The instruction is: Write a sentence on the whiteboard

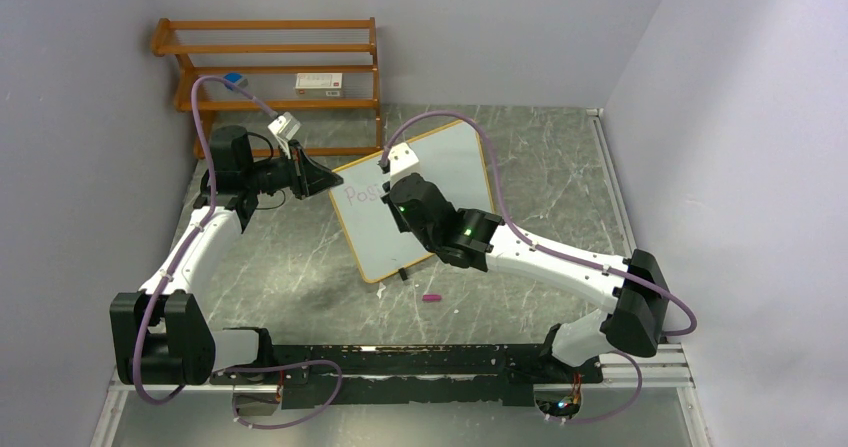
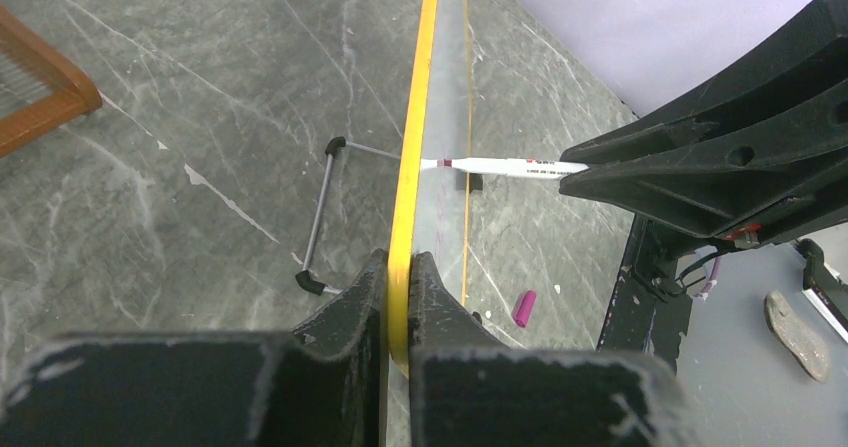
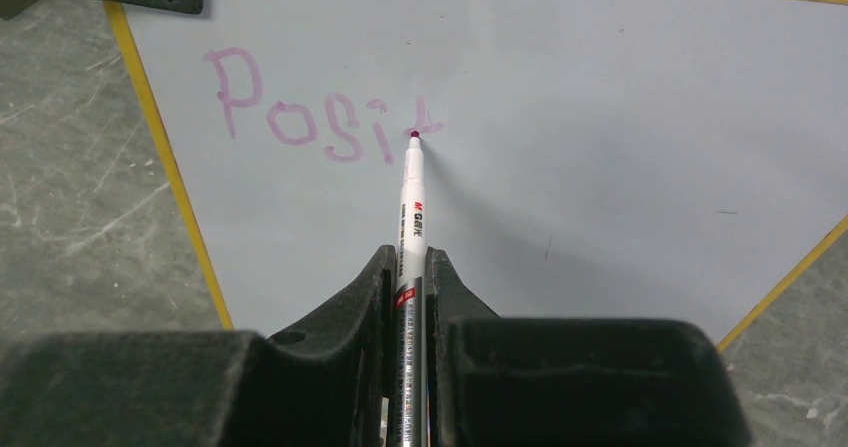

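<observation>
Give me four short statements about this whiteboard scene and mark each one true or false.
1. The left pincer is shut on the whiteboard at its edge. True.
2. The right pincer holds a marker with its tip on the board. True.
3. The writing is finished. False: the sentence reads only "Posit".
4. The cap sits on the marker's tip. False: the tip is bare, and a purple cap lies on the table in front of the board.
</observation>
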Tool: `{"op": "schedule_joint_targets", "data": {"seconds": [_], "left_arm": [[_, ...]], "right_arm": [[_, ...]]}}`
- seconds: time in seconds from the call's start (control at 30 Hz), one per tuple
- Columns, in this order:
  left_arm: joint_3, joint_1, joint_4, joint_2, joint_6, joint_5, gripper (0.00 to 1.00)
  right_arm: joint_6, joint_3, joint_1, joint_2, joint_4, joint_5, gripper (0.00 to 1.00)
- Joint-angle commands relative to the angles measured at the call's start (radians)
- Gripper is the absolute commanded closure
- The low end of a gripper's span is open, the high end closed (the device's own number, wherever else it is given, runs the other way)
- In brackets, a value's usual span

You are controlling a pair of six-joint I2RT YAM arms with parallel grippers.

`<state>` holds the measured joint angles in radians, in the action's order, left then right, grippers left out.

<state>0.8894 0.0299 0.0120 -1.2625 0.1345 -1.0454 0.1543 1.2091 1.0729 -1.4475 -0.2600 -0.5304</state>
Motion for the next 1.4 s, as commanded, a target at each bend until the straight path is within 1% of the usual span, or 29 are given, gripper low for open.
{"op": "schedule_joint_targets", "data": {"seconds": [0.0, 0.43, 0.8, 0.97, 1.13, 1.37], "left_arm": [[0.008, 0.008, 0.026, -0.015, -0.077, 0.031, 0.95], [0.007, 0.009, 0.026, -0.017, -0.078, 0.031, 0.95], [0.008, 0.009, 0.026, -0.015, -0.078, 0.031, 0.95], [0.008, 0.009, 0.026, -0.017, -0.076, 0.029, 0.95], [0.009, 0.010, 0.026, -0.018, -0.077, 0.031, 0.95], [0.008, 0.009, 0.025, -0.018, -0.076, 0.031, 0.95]], "right_arm": [[0.015, -0.007, -0.002, -0.001, -0.026, 0.002, 1.00], [0.014, -0.025, -0.002, 0.010, -0.051, -0.025, 1.00], [0.002, -0.027, -0.002, 0.011, -0.018, -0.066, 1.00], [-0.004, -0.037, -0.002, 0.025, 0.011, -0.063, 1.00], [-0.022, -0.069, -0.002, 0.070, 0.084, -0.043, 1.00], [-0.032, -0.064, -0.003, 0.081, 0.109, -0.048, 1.00]]}}
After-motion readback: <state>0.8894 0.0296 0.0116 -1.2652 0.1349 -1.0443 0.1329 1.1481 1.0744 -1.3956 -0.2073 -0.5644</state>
